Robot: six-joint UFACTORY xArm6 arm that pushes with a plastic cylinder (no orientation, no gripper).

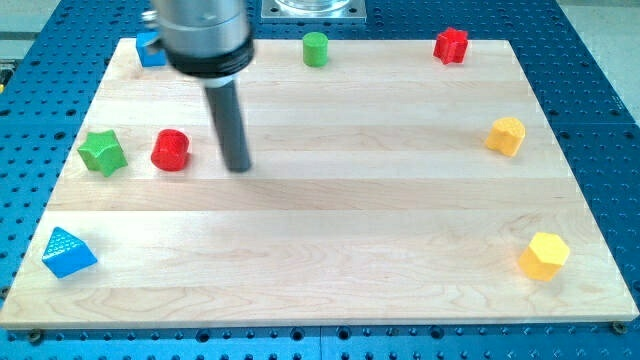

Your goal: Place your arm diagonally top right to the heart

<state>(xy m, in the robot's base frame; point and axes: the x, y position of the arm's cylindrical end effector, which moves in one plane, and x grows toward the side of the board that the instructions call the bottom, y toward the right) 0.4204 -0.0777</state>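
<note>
The yellow heart (506, 135) lies near the board's right edge, a little above mid-height. My tip (238, 168) rests on the board in the left half, far to the left of the heart and slightly lower in the view. It stands just right of a red cylinder (170, 150), without touching it.
A green star (102, 151) lies left of the red cylinder. A blue triangle (68, 251) sits at bottom left. A blue cube (150, 48), partly hidden by the arm, a green cylinder (316, 48) and a red star (451, 45) line the top edge. A yellow hexagon (544, 255) sits at bottom right.
</note>
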